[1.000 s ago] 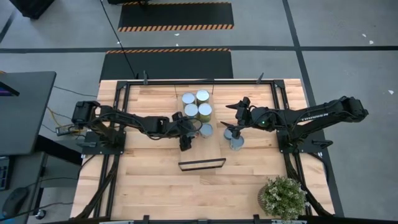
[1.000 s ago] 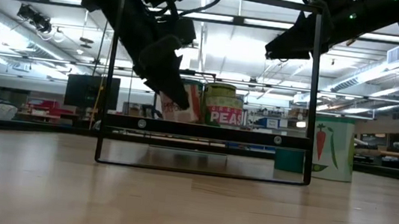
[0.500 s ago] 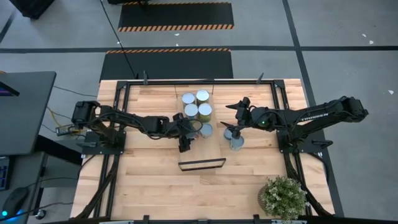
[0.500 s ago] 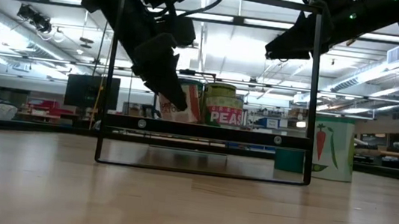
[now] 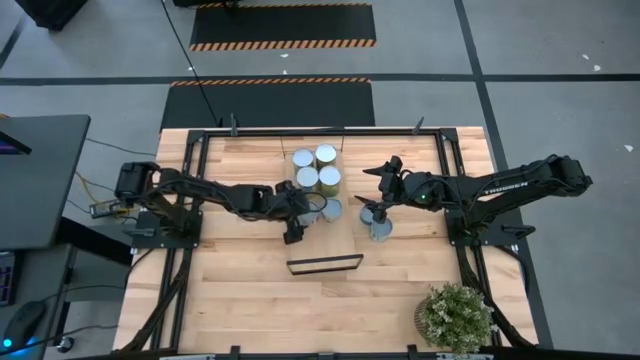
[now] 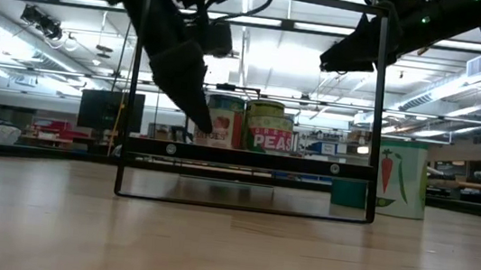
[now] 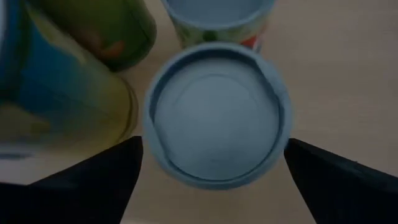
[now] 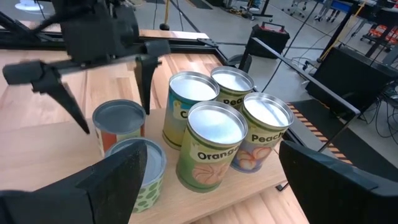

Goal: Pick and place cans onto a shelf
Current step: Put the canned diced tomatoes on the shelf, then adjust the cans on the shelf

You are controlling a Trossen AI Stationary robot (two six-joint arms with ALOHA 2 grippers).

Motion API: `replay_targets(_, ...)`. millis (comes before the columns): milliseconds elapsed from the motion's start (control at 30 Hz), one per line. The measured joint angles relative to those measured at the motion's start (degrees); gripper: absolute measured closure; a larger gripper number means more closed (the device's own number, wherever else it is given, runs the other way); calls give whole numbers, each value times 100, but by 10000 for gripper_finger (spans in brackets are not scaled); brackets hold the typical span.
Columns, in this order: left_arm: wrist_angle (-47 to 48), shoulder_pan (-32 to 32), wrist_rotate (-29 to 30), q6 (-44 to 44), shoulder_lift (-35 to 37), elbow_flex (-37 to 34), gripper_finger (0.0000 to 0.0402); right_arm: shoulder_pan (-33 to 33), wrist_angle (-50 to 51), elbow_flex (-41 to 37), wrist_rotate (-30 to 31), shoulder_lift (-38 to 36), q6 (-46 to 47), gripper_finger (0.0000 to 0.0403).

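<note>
— Where are we?
— Centre frame, our left gripper (image 8: 112,102) is spread wide astride a round, ridged-top can (image 7: 214,121) standing on the smooth wooden shelf (image 5: 345,245). It looks like placing; next we lift straight clear.
— Rightward?
— Our right gripper (image 8: 211,155), wide and empty, hovers above a green-labelled can (image 5: 381,228) on the bench (image 5: 230,290).

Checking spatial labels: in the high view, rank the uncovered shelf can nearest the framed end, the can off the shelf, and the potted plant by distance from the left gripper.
From the left gripper:
1. Shelf can: right beside it, on the side toward the right arm.
2. Can off the shelf: farther that way, on the tabletop by the right arm.
3. Potted plant: far table corner, beyond the right arm.
</note>
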State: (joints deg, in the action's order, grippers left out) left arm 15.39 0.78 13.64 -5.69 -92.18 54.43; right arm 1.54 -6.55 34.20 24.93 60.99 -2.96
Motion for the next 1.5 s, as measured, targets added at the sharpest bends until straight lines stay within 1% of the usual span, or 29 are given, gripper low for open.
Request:
replay_targets(133,808,-2,5,216,15,468,7,0,20,0,-2,0,4,30)
replay_targets(267,1104,18,7,185,15,714,8,0,20,0,-17,0,22,30)
replay_targets(333,1457,60,17,166,15,779,8,0,27,0,-98,0,22,30)
replay_targets(400,1681,107,27,148,15,845,8,-2,34,0,-313,31,19,30)
replay_targets(533,2211,216,29,-145,15,931,8,0,-148,-2,-695,219,-149,30)
replay_targets(700,3022,319,-20,-539,13,1022,8,0,-440,-2,-704,392,-311,30)
replay_targets(767,3234,332,-56,-794,13,1125,8,-2,-437,-2,-704,402,-321,30)
replay_targets(867,3821,298,-66,-1179,13,1394,8,0,-408,-2,-704,402,-327,30)
replay_targets(933,4088,302,7,-1353,52,1615,8,-1,-394,-2,-714,401,-334,30)
replay_targets(1000,4234,424,311,-1431,209,1705,8,-2,-335,-2,-884,400,-330,30)
replay_targets(1100,4138,744,956,-1475,491,1654,8,0,-245,-2,-1331,420,-355,30)
replay_targets(1233,3703,1141,1698,-1802,905,1044,8,0,-381,-2,-1505,633,-542,30)
replay_targets(1300,3340,1269,1690,-1920,1116,625,9,-7,-488,-3,-1673,771,-689,33)
replay_targets(1367,2769,1349,1614,-1920,1278,204,12,-20,-740,-2,-1958,939,-794,42)
replay_targets(1400,2627,1389,1597,-1899,1368,3,16,-30,-870,-2,-2063,1019,-824,49)
replay_targets(1500,1803,1384,1453,-1576,1612,-513,34,-70,-1168,-2,-2214,1190,-826,81)
